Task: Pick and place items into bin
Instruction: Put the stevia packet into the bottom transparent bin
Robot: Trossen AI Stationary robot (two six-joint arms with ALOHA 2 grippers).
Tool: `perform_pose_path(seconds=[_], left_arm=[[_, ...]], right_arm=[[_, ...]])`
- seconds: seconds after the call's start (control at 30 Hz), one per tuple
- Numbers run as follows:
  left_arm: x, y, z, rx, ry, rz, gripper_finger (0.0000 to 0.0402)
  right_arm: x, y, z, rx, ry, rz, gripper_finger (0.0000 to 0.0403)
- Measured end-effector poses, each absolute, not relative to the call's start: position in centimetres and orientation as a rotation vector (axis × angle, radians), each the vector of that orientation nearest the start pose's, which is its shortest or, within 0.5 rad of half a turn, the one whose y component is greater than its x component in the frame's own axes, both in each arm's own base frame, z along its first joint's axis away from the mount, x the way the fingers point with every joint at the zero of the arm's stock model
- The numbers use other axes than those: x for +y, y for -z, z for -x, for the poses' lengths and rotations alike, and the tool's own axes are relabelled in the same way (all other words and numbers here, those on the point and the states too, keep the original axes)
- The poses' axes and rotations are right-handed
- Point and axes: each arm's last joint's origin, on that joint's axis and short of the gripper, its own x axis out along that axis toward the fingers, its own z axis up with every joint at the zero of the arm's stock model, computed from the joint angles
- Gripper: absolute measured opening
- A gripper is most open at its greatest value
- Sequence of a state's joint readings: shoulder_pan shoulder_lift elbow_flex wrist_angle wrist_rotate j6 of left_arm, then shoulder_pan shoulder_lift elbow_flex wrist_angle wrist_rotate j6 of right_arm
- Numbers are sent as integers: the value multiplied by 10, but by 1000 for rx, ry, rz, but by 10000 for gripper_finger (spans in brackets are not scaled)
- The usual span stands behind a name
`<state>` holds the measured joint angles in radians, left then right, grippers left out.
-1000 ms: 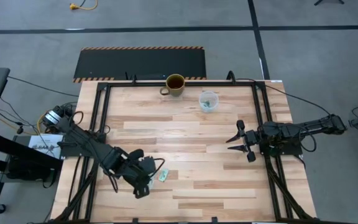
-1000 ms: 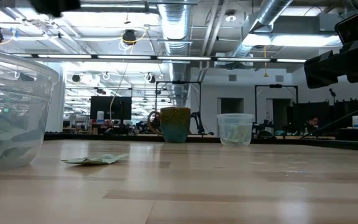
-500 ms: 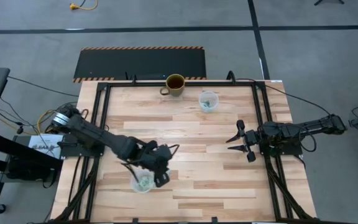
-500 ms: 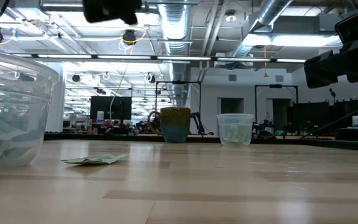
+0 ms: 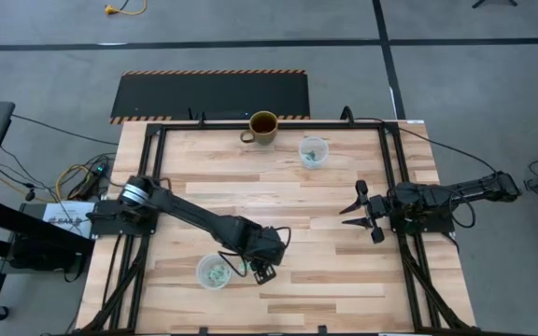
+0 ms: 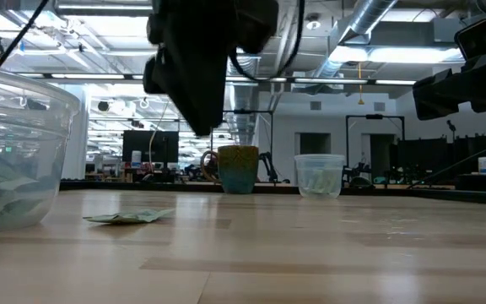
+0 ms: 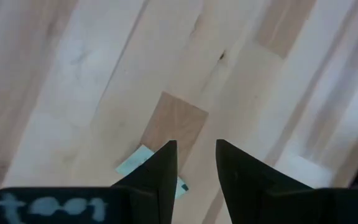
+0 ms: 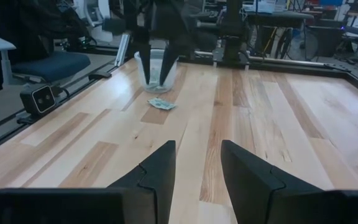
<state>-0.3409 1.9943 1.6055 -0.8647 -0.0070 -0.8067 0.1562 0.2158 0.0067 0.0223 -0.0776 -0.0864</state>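
One pale mint-green wrapped piece lies flat on the wood, just right of the clear round bin; it also shows in the low view and half behind a finger in the left wrist view. The bin holds several more such pieces. My left gripper hangs above the table just right of the bin, over the loose piece, fingers pointing down and open by a narrow gap. In the high view the arm hides part of the piece. My right gripper waits open near the table's right edge.
A brown-and-green mug and a second small clear cup holding mint pieces stand by the far edge. A black frame rail runs along the table's sides. Bare wood lies between the two grippers.
My left gripper has swung from above the bin toward the table's right and has come lower, dropping into the low view. It now hangs right of the bin, which shows uncovered in the high view. The loose piece and the bin have stayed where they were.
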Motion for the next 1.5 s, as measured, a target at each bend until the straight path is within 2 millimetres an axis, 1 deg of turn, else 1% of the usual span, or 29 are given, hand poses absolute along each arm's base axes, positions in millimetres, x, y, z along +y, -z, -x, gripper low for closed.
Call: perform_pose_path(seconds=[0.1, 0.23, 0.47, 0.57, 0.87, 1.13, 1.3, 1.4, 1.5], left_arm=[[-136, -205, -390, 1329, -241, 478, 98], [-135, -200, -392, 1394, -307, 489, 98], [-130, -198, -384, 1471, -373, 457, 98], [-129, -197, -382, 1499, -376, 438, 98], [-130, -197, -383, 1486, -351, 425, 99], [-130, -197, -384, 1467, -365, 406, 99], [-131, -192, -382, 1464, -366, 386, 99], [-134, -186, -379, 1463, -355, 375, 99], [-136, -185, -378, 1468, -345, 361, 99]], right_arm=[[19, -150, -107, 178, -241, 93, 123], [19, -150, -107, 178, -241, 93, 123], [19, -150, -107, 178, -241, 93, 123], [19, -150, -107, 177, -241, 93, 123], [19, -150, -107, 177, -241, 93, 123], [19, -150, -107, 178, -241, 93, 123], [19, -150, -107, 178, -241, 93, 123], [19, -150, -107, 178, -241, 93, 123], [19, -150, -107, 178, -241, 93, 123]])
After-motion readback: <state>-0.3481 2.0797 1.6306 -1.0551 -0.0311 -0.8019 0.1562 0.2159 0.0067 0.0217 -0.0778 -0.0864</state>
